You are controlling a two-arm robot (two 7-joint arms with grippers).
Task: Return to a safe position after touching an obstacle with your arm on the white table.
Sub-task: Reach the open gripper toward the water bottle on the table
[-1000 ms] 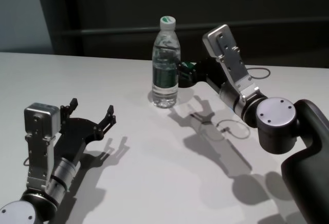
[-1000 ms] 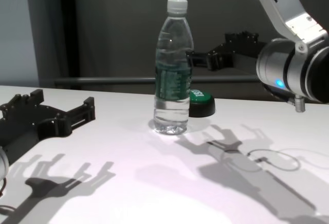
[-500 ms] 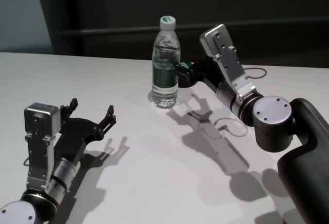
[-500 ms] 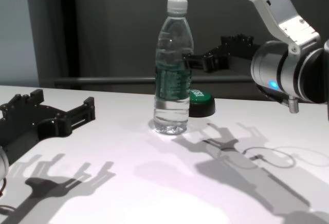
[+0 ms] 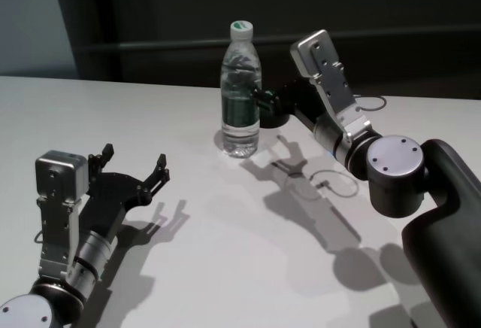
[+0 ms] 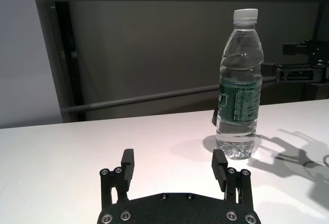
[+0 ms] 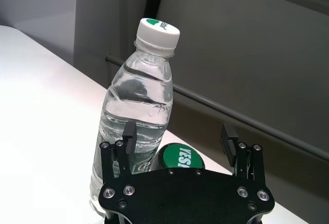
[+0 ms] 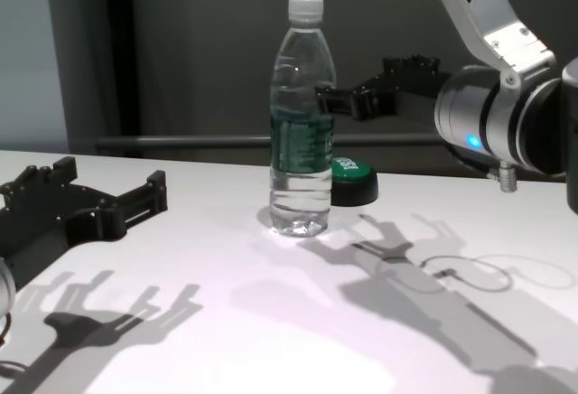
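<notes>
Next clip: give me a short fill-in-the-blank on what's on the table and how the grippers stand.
1. The water bottle on the white table stands ____.
2. The button beside it has a ____ top.
3. The right gripper is beside the bottle, fingers ____.
4. The left gripper is ____.

Missing: upright; green; open; open

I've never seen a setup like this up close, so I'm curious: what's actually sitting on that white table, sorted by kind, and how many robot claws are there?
Water bottle, clear with a white cap: 1
Green-topped button: 1
Thin wire loop: 1
Robot grippers, both open: 2, the left gripper and the right gripper
Total: 5, all on or over the white table
</notes>
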